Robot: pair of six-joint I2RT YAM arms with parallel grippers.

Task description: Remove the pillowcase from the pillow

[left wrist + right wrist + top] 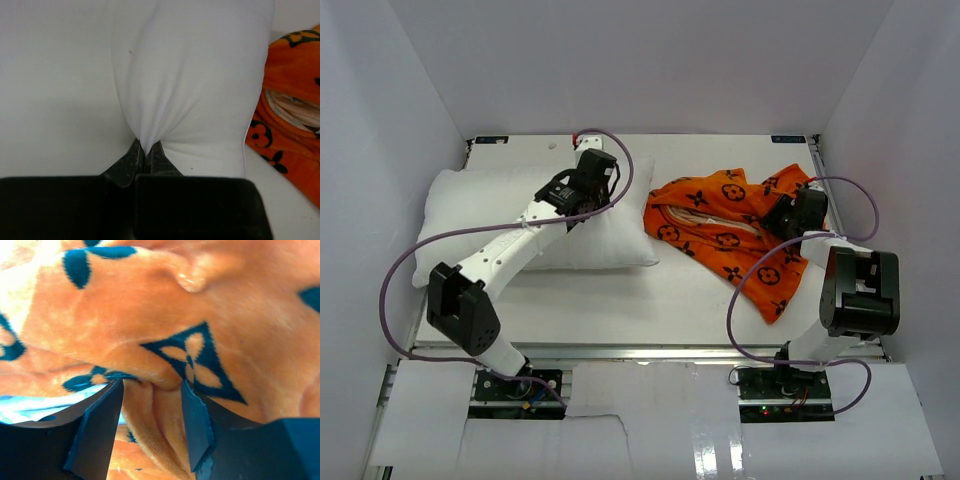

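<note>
Light is bright and even with soft shadows, but the pillowcase (165,315) just beyond the right gripper (151,390) is blurred.

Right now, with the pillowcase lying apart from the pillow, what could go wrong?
The left end effector is pinched shut on the pillow; retreating without letting go could drag it into the pillowcase. The right end effector has parted fingers straddling a pillowcase fold, so lifting might snag and pull it along.

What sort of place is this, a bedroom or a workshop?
Probably a robot test booth, not a home: plain white walls box in a white table, two cabled robot arms are bolted at its near edge, and a pillow and pillowcase lie on it.
</note>
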